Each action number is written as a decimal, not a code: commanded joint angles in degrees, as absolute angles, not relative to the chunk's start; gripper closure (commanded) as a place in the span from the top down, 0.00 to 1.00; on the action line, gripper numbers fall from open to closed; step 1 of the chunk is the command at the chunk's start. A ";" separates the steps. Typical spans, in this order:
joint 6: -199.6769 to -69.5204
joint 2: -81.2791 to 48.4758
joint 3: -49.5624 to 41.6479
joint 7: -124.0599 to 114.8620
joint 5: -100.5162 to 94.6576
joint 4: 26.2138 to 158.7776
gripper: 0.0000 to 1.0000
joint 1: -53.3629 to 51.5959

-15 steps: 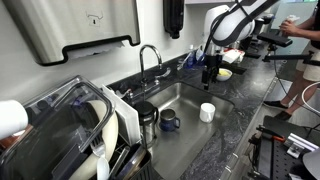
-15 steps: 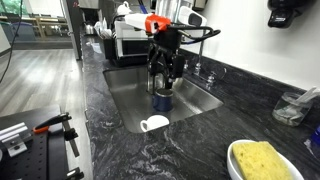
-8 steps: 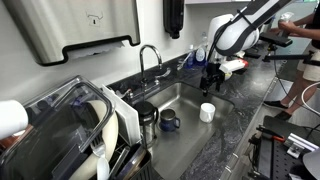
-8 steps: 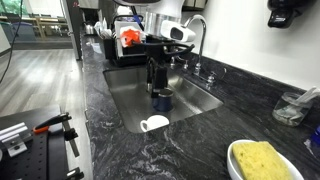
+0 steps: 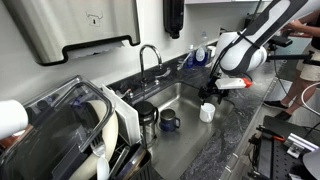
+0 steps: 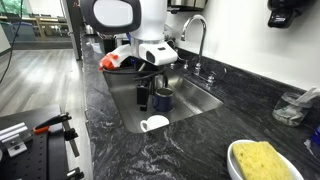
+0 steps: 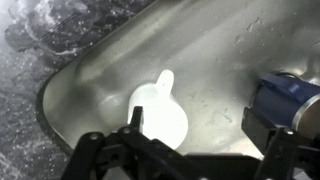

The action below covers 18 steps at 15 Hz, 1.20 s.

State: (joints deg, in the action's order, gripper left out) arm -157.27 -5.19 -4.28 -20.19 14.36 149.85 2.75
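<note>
A small white cup with a handle sits on the steel sink floor; it shows in both exterior views. My gripper hangs open just above the sink, with the white cup showing between its fingers. The left fingertip stands over the cup's edge. A dark blue mug lies beyond the right finger and appears in the exterior views too. In the exterior views the gripper hovers over the white cup.
A French press stands next to the blue mug. The faucet rises behind the sink. A dish rack with plates stands on the dark granite counter. A yellow sponge in a white bowl sits on the counter.
The arm has come lower into the sink. The jaws have stayed open.
</note>
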 commanded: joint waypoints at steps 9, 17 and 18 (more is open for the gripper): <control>-169.67 -17.46 -0.70 -22.58 26.54 148.46 1.00 2.01; -174.27 -24.24 -2.17 -26.73 25.49 146.01 0.58 0.30; -174.57 -24.73 -2.47 -27.26 25.42 145.75 0.52 0.00</control>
State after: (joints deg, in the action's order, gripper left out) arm -173.02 -22.26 -1.20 -25.15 25.74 147.41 1.48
